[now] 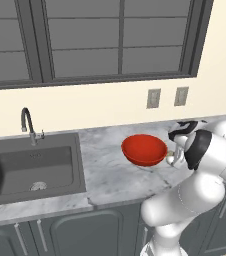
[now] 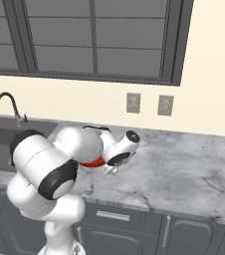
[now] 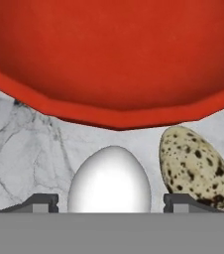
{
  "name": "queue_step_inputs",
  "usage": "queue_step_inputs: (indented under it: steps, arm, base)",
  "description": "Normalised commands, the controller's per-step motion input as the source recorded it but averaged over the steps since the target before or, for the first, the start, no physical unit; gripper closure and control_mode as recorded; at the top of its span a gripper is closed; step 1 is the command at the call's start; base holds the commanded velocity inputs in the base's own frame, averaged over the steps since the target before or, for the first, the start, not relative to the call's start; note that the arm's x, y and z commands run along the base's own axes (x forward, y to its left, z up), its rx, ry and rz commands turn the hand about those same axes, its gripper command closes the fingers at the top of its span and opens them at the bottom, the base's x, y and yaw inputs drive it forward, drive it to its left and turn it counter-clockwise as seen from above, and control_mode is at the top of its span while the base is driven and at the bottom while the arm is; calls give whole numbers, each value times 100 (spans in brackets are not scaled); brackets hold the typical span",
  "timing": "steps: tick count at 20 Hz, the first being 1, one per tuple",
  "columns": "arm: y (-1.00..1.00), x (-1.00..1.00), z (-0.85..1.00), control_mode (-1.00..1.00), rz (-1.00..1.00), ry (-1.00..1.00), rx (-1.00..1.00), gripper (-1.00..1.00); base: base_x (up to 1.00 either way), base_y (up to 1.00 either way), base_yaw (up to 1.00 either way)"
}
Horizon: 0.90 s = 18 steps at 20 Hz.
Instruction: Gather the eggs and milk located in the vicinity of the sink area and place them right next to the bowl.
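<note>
Two eggs sit on the marble counter [image 3: 25,144] in my hand view, just on the near side of the red bowl [image 3: 114,54]. I see the white egg [image 3: 109,181] lying between my two finger tips, with a clear gap of counter showing on either side of it, so the jaws stand open and I am not squeezing it. Off to its right lies a speckled egg [image 3: 196,168], close to the right finger tip [image 3: 183,202] and just beside the bowl's rim. From the left base view I find the gripper [image 1: 174,152] low at the right edge of the bowl [image 1: 144,149]. Well apart, at the far left, the sink [image 1: 32,167] and its faucet [image 1: 29,125] sit along the counter.
</note>
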Motion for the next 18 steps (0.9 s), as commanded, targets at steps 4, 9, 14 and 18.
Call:
queue_step_inputs:
  steps: [4,9,14,18]
  arm:
    - [0,0,0,-100,0,0,0,-100]
    - [-5,-28,4,-100,-2,0,0,-100]
    - [-3,-25,30,-100,-5,0,0,-100]
    - [0,0,61,-100,-10,5,-2,-100]
  base:
    - [0,0,0]
    - [0,0,0]
    - [0,0,0]
    - [0,0,0]
